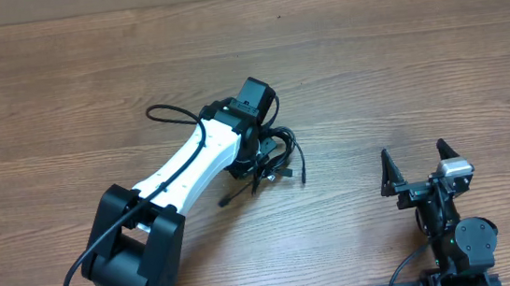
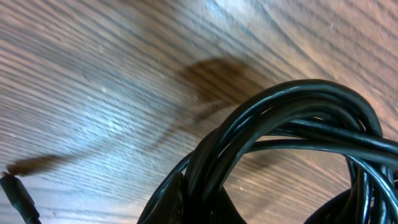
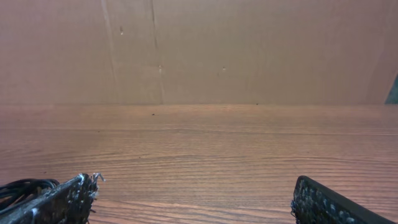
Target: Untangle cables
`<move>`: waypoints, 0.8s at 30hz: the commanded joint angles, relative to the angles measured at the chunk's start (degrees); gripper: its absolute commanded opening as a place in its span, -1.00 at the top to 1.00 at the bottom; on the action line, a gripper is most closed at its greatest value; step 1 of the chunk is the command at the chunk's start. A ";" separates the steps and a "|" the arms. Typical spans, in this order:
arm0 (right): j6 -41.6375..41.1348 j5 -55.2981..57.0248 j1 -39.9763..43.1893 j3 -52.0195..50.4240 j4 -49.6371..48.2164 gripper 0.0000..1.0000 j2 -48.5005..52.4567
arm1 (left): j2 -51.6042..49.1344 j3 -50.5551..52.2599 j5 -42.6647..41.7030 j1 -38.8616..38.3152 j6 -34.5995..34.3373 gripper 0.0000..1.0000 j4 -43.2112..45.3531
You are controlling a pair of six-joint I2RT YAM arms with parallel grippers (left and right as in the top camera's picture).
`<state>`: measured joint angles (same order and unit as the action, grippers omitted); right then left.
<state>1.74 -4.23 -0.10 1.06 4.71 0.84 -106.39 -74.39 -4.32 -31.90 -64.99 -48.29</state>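
Overhead, the left gripper [image 1: 258, 158] sits at mid-table in the cables [image 1: 286, 149], a tight knot of black loops with two loose tails trailing toward the front edge; the right gripper [image 1: 417, 170] stands well apart near the front right, jaws spread wide and empty. From the left wrist, the cords crowd the lower right of the view, crossing over one another, their shadow thrown clear on the table [image 2: 124, 74], which suggests the bundle is raised a little; a plug [image 2: 17, 198] shows at lower left; the jaws themselves are hidden, but they are closed, apparently pinching a strand. From the right wrist, both fingers frame bare wood, the knot just showing at far left. The step in hand looks like an opening grab; next, the left arm would move the bundle a little and let it go.
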 commanded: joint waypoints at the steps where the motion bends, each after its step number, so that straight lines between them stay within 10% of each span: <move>1: 0.24 0.31 -0.26 -0.61 -0.28 -1.00 -0.46 | 1.53 -1.33 -6.34 -0.26 -0.59 0.92 -0.15; 24: 0.24 0.31 -0.26 -0.61 -0.28 -1.00 -0.46 | 1.62 -8.37 -2.51 -0.44 11.02 0.91 -3.37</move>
<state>1.74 -4.23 -0.10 1.06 4.71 0.84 -106.39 -82.11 -7.68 -31.90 -55.22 -51.72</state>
